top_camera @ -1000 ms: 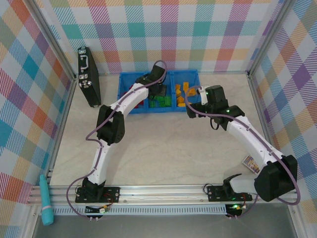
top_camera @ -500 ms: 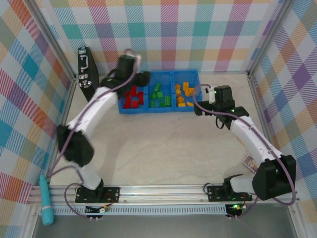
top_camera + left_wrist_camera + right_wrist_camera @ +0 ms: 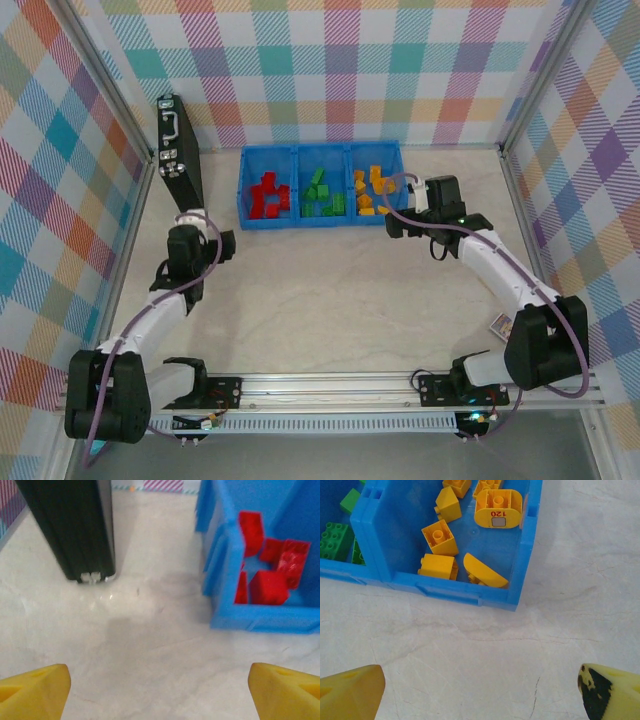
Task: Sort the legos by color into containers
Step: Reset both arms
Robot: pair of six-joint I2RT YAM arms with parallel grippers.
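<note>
Table (image 3: 330,290): pale beige, marbled surface with fine hairline cracks. Three adjoining blue containers (image 3: 300,223) sit on it at the far edge, centre, joined as one block. Black case (image 3: 178,160) stands on edge at the far left by the wall, apart from the containers. Small printed card (image 3: 505,328) lies near the right edge.

text spotted: "120" | where: dark print on the face of a yellow rounded lego (image 3: 498,508), just above a little grey square | lego sat in: blue bin (image 3: 527,545) | also: printed card (image 3: 503,325) maybe had lettering, way too tiny to read
</note>
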